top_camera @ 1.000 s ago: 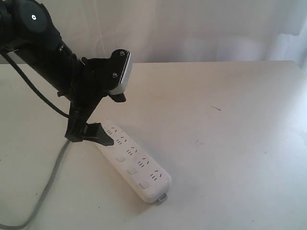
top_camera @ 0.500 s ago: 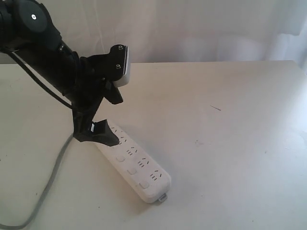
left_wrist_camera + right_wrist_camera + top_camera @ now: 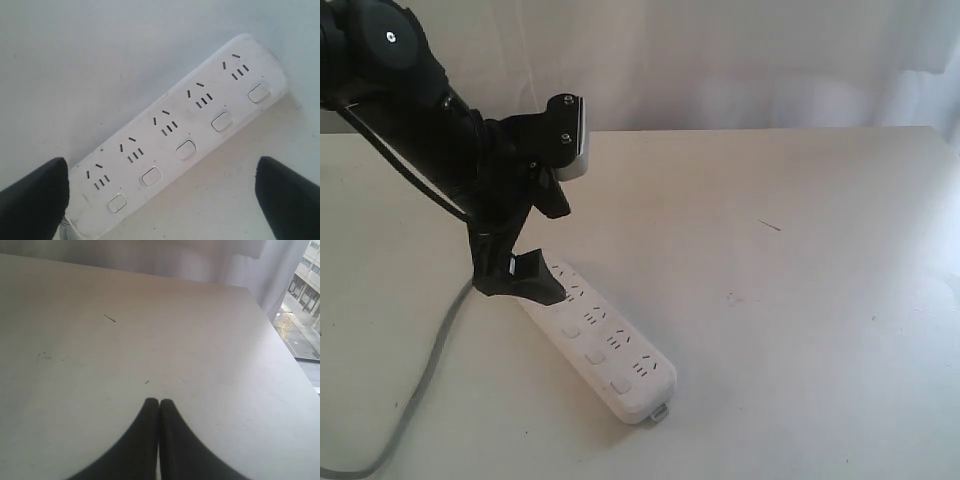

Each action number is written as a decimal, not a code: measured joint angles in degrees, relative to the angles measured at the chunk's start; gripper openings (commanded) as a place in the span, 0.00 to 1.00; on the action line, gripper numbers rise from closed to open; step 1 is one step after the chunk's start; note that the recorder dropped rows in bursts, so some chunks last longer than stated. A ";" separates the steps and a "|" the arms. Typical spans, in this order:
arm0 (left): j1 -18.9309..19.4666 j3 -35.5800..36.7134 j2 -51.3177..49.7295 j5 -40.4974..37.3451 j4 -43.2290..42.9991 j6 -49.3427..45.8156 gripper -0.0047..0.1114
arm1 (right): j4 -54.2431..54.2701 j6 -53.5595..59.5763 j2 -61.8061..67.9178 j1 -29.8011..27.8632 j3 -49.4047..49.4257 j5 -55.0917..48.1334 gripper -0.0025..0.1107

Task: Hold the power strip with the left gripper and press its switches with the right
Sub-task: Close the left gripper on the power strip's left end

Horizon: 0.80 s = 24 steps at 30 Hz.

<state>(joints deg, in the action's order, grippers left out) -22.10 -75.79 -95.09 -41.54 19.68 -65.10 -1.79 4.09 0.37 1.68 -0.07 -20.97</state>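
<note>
The white power strip (image 3: 605,345) lies slantwise on the pale table, its grey cord (image 3: 430,370) trailing off toward the near left. My left gripper (image 3: 515,283) hangs low over the cord end. In the left wrist view it (image 3: 162,195) is open wide: one black finger (image 3: 35,200) sits beside the strip's (image 3: 185,130) cord end and the other is over bare table, neither touching. All five switches (image 3: 186,149) show in a row. My right gripper (image 3: 159,402) is shut and empty over bare table, outside the exterior view.
A small dark mark (image 3: 770,226) lies on the table to the right. A white curtain (image 3: 740,60) hangs behind the table's far edge. The right wrist view shows the table's edge and a window (image 3: 305,300) beyond.
The left arm has shifted slightly right and tilted, most of it in the first half second. The strip has not moved.
</note>
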 measured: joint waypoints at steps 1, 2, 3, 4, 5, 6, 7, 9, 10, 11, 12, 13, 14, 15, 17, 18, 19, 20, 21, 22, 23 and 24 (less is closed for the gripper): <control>0.00 0.00 0.00 0.00 0.00 0.00 0.91 | 0.00 0.00 0.00 0.00 0.00 0.00 0.02; 0.00 0.00 0.00 0.15 0.00 0.00 0.91 | 0.00 0.00 0.00 0.00 0.00 0.00 0.02; 0.00 0.00 0.00 0.48 -0.13 0.14 0.91 | 0.00 0.00 0.00 0.00 0.00 0.00 0.02; 0.00 0.00 0.00 1.08 -0.22 0.41 0.91 | 0.00 0.00 0.00 0.00 0.00 0.00 0.02; 0.00 0.00 -0.10 1.61 -0.22 0.84 0.91 | 0.00 0.00 0.00 0.00 0.00 0.00 0.02; 0.00 0.00 -0.08 2.26 -0.35 1.27 0.91 | 0.00 0.00 0.00 0.00 0.00 0.00 0.02; 0.00 0.00 -0.08 2.55 -0.45 1.70 0.91 | 0.00 0.00 0.00 0.00 0.00 0.00 0.02; 0.00 0.00 -0.12 2.67 -0.73 2.05 0.91 | 0.00 0.00 0.00 0.00 0.00 0.00 0.02; 0.00 0.00 -0.12 2.67 -0.73 2.06 0.91 | 0.00 0.00 0.00 0.00 0.00 0.00 0.02; 0.00 0.00 -0.12 2.67 -0.81 2.06 0.91 | 0.00 0.00 0.00 0.00 0.00 0.00 0.02; 0.00 0.00 -0.12 2.67 -0.81 2.14 0.91 | 0.00 0.00 0.00 0.00 0.00 0.00 0.02; 0.00 0.00 -0.12 2.67 -0.86 2.14 0.91 | 0.00 0.00 0.00 0.00 0.00 0.00 0.02; 0.00 0.00 -0.12 2.67 -0.86 2.14 0.91 | 0.00 0.00 0.00 0.00 0.00 0.00 0.02; 0.00 0.00 -0.12 2.80 -0.86 2.14 0.91 | 0.00 0.00 0.00 0.00 0.00 0.00 0.02; 0.00 0.00 -0.12 3.30 -1.03 2.29 0.91 | 0.00 0.00 0.00 0.00 0.00 0.00 0.02; 0.00 0.00 -0.12 3.42 -1.03 2.29 0.91 | 0.00 0.00 0.00 0.00 0.00 0.00 0.02; 0.00 0.00 -0.12 3.64 -1.17 2.29 0.91 | 0.00 0.00 0.00 0.00 0.00 0.00 0.02; 0.00 0.00 -0.12 3.92 -1.26 2.29 0.91 | 0.00 0.00 0.00 0.00 0.00 0.00 0.02; 0.00 0.00 -0.12 4.45 -1.32 2.29 0.91 | 0.00 0.00 0.00 0.00 0.00 0.00 0.02; 0.00 0.00 -0.12 4.86 -1.40 2.18 0.91 | 0.00 0.00 0.00 0.00 0.00 0.00 0.02; 0.00 0.00 -0.12 4.98 -1.46 2.18 0.91 | 0.00 0.00 0.00 0.00 0.00 0.00 0.02; 0.00 0.00 -0.12 4.98 -1.46 2.05 0.91 | 0.00 0.00 0.00 0.00 0.00 0.00 0.02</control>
<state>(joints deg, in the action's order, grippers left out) -22.10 -75.79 -95.21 -36.57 18.22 -63.05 -1.79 4.09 0.37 1.68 -0.07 -20.97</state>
